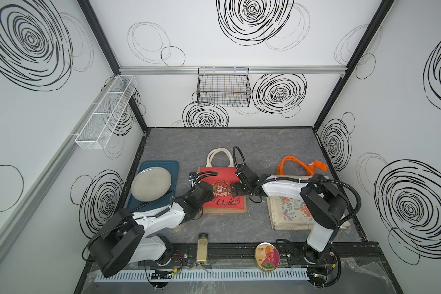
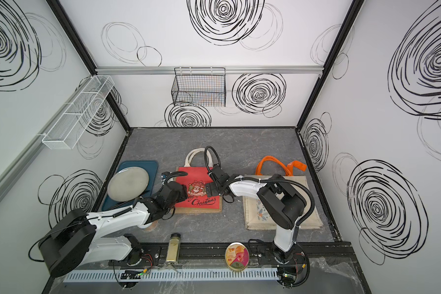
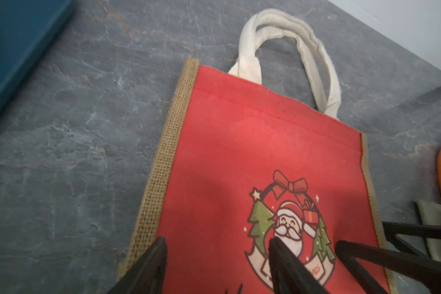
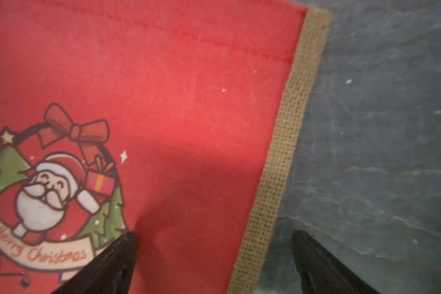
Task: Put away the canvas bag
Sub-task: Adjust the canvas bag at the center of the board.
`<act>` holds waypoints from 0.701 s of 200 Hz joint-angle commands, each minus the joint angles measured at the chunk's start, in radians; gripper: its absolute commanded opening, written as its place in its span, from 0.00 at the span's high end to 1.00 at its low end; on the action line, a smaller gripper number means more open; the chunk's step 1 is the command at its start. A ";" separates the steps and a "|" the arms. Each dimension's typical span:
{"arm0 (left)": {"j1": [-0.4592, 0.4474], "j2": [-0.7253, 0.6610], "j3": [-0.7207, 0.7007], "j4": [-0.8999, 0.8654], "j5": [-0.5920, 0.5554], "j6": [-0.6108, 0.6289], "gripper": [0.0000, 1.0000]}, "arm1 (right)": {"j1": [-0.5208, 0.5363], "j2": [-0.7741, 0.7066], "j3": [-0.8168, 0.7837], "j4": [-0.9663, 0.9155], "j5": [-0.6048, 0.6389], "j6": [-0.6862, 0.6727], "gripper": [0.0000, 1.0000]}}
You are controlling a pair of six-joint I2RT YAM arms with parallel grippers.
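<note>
We count one grey table [image 1: 214,142], two bags, two wall baskets, one blue tray [image 1: 172,168], one plate [image 1: 150,183], one tin [image 1: 267,256] and one jar [image 1: 202,248].

The red canvas bag [image 1: 224,175] lies flat at the table's centre, with its white handles [image 3: 246,51] toward 12 o'clock. The cream bag [image 1: 288,216] lies apart at its 3 o'clock. The tray, bearing the plate, lies at 9 o'clock.

The black wire basket [image 1: 223,87] hangs at 12 o'clock and the white mesh basket [image 1: 105,114] at 10 o'clock. The jar sits at 6 o'clock and the tin at 5 o'clock.

Bare table borders every edge of the red bag, widest toward 12 o'clock.

The left gripper [image 3: 219,249] stands with fingers apart over the print and grips nothing. The right gripper [image 4: 213,239] is spread wide astride the 3 o'clock burlap edge and grips nothing. We cannot tell whether either touches the cloth.
</note>
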 commanded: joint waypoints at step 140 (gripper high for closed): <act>-0.050 0.107 0.002 0.166 0.085 -0.081 0.58 | -0.014 -0.138 -0.174 0.047 0.174 0.080 0.20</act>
